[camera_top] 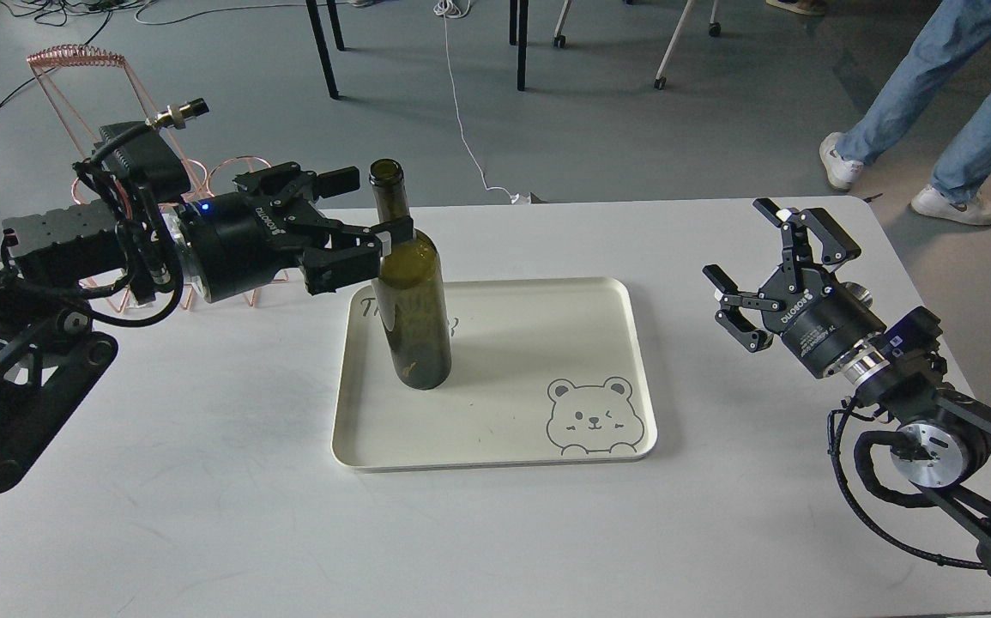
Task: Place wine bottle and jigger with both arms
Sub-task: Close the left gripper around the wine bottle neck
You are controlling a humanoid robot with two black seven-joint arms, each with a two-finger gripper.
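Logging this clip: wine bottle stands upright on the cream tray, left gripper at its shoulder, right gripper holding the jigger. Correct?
Not quite. In the head view the right gripper is open and empty; the jigger is partly visible behind it. The wine bottle, tray and left gripper are as stated.

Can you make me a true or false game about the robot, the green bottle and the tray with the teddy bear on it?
1. The wine bottle stands upright on the tray. True.
2. The right gripper is holding the bottle. False: its fingers are spread open over the table, holding nothing.
3. The left gripper has its fingers around the bottle, just below the neck. True.
4. The bear drawing is under the bottle. False: it is in the tray's near right corner, away from the bottle.
5. The bottle has a cork in it. False: the mouth is open.
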